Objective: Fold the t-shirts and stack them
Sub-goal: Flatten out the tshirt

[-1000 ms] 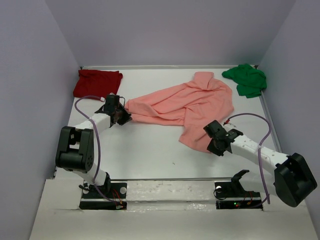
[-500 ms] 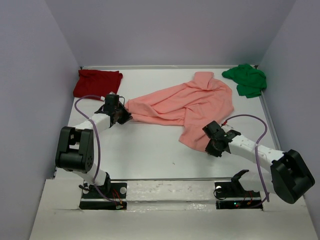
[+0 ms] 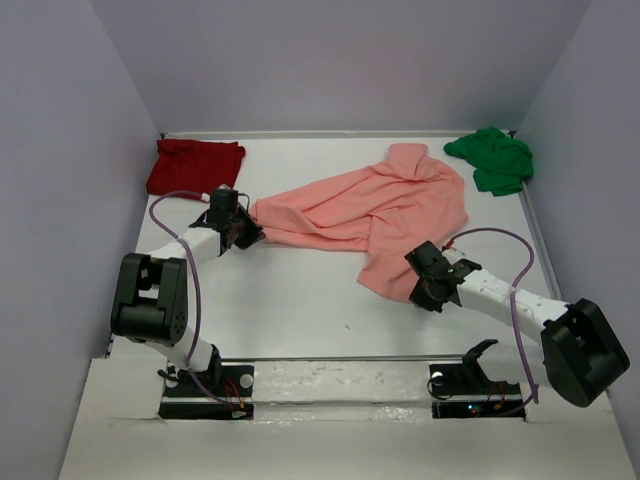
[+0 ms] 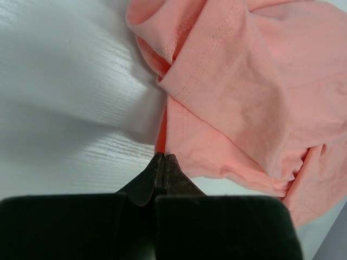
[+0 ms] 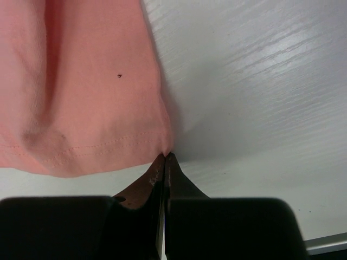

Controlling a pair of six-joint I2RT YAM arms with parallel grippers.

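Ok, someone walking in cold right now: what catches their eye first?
The pink shirt sprawled crumpled across the middle, both grippers shut on it: left gripper at its left end, right gripper at its near hem corner. A dark red shirt lies in the far left corner, a green shirt bunched far right.

The top camera hangs high behind the arm bases [image 3: 205,385] and faces forward and down, far enough off to take in the whole bench [image 3: 290,310]. Each wrist camera sits just behind its own pincer, looking along the closed fingers from very near. The left pincer [image 4: 163,162] has the salmon-pink t-shirt [image 4: 244,92] ahead and to its right. The right pincer [image 5: 164,161] has it ahead and to its left. All three views share that shirt.
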